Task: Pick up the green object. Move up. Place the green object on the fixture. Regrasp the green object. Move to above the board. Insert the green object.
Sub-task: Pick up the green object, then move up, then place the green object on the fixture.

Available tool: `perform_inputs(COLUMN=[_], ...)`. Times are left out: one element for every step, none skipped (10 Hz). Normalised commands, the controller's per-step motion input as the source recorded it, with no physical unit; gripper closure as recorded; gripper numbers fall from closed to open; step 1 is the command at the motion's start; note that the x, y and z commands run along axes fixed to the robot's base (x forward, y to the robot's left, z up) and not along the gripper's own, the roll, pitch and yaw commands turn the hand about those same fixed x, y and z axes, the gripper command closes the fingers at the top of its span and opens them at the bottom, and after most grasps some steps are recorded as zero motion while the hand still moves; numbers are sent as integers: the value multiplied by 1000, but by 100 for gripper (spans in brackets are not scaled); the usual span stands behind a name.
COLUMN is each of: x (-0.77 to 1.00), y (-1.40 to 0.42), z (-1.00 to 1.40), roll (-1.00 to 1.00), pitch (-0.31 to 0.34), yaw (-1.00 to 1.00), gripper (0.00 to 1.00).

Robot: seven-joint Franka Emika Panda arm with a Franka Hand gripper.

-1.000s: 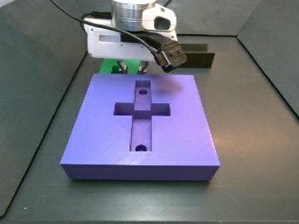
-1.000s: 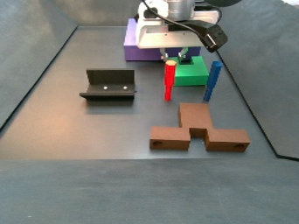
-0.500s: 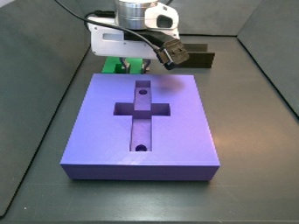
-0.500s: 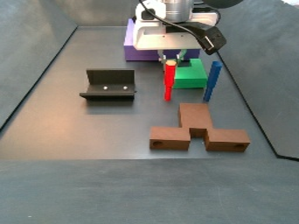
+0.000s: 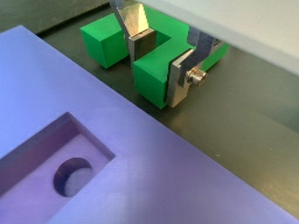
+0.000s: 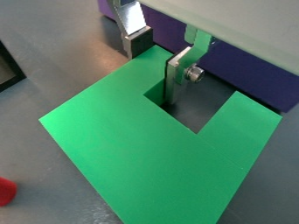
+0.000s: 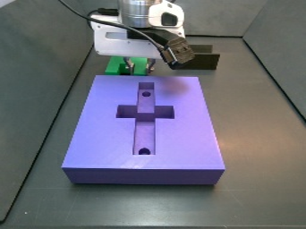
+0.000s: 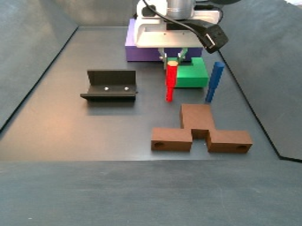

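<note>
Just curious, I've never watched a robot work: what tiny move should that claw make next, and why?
Probably lift. The gripper is low over the bright green U-shaped plastic piece, its silver fingers closed on one arm of it, so it seems clamped already.
</note>
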Motion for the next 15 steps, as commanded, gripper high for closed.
perform_inputs(x=[0, 0, 0, 0, -35, -79, -37, 0, 0, 103, 300, 651, 691, 686, 691], y=[0, 0, 0, 0, -44, -40, -6, 0, -26, -111, -149, 0, 0, 0, 0], z=[0, 0, 0, 833, 824, 643, 250, 0, 0, 0, 54, 63, 46, 17, 14], roll=[0, 0, 0, 0, -1, -19, -61, 6, 0, 0, -729, -1000, -1000, -1000, -1000], pitch=[0, 0, 0, 0, 11, 27, -3, 0, 0, 0, -157, -140, -120, -146, -134], yaw=[0, 0, 0, 0, 20, 25, 12, 0, 0, -37, -103, -49, -89, -57, -66], gripper=[100, 100, 100, 100, 100, 100, 100, 100, 100, 100, 100, 100, 100, 100, 100])
